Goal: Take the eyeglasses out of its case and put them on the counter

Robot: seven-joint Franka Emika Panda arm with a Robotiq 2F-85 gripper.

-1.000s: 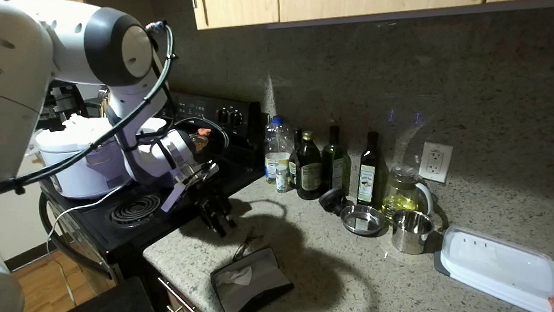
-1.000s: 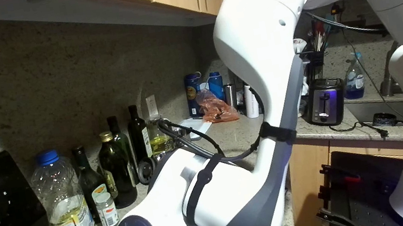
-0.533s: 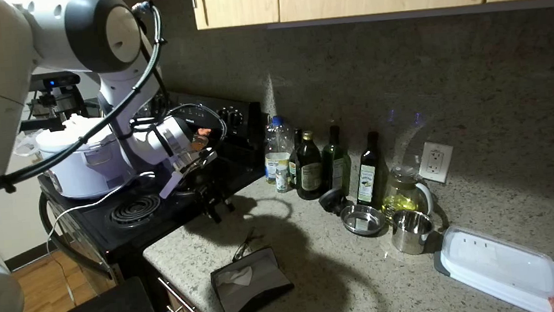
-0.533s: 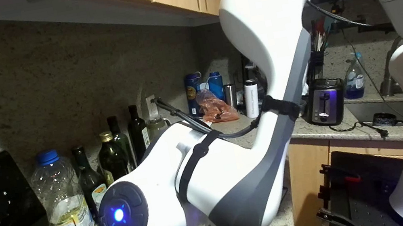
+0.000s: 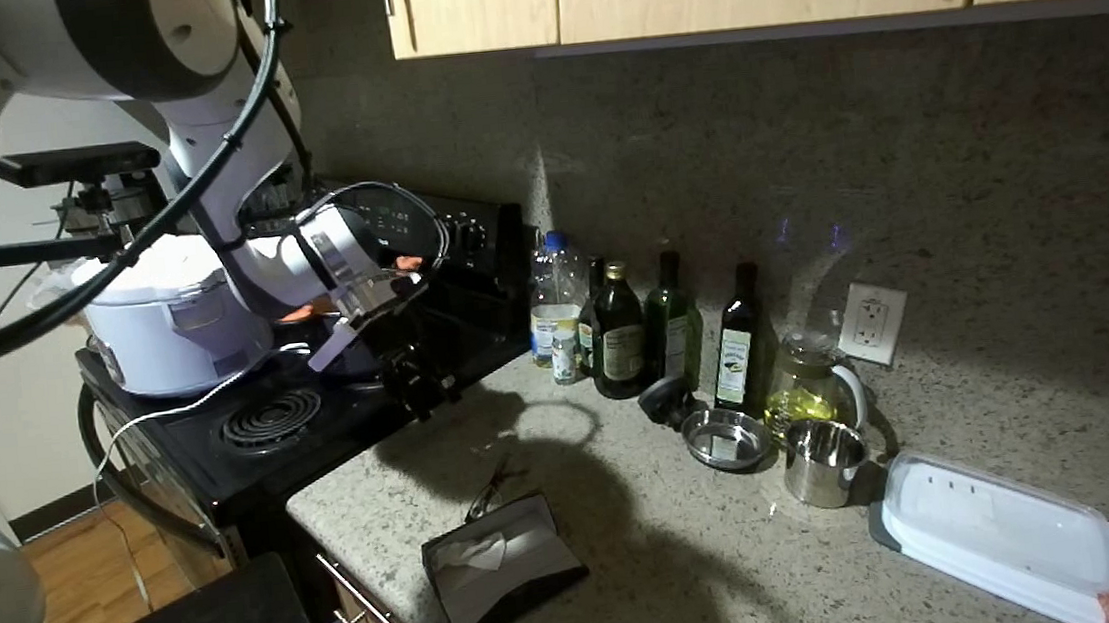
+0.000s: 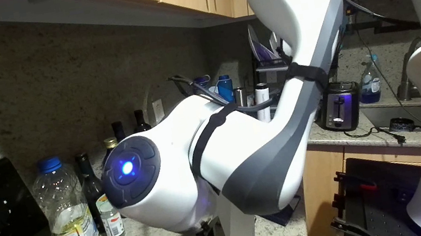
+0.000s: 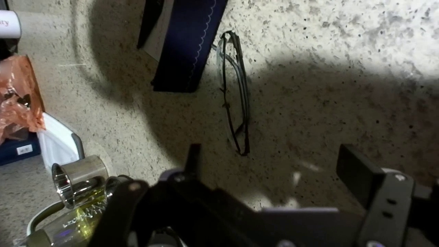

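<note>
On the light grey speckled counter [image 5: 808, 570], thin dark-framed eyeglasses [image 7: 246, 109] lie outside their small black hinged case [image 5: 512, 571]

The glasses rest just beyond the far edge of the case; whether the two touch cannot be told. The wrist view gives the slim frame from end to end, plus a wavy pale line along the case's blue-black side. An exterior view makes the frame a faint tangle in shadow, yet looks down into the case, which lies opened with its pale lining uppermost.

Above the counter's left part, apart from the glasses, hangs the black two-fingered gripper [image 7: 269, 152]. Its fingers [image 7: 194, 161] stand wide apart in the wrist view and hold nothing. In an exterior view the white-and-grey robot arm [image 6: 237, 147] fills the middle.

Farther off, along the speckled stone wall [image 5: 750, 134], a clear plastic bottle with a blue cap [image 5: 553, 297] and several dark green glass bottles [image 5: 620, 341] show in both exterior views. Right of them sit a shiny steel cup [image 5: 824, 469] and a long white tray [image 5: 1000, 523]. The wrist view takes in more of a crinkled orange plastic bag [image 7: 17, 99] than an exterior view does. Left of the counter is a black stove [image 5: 326, 452]. A black-and-silver toaster [image 6: 339, 109] appears in an exterior view alone.
</note>
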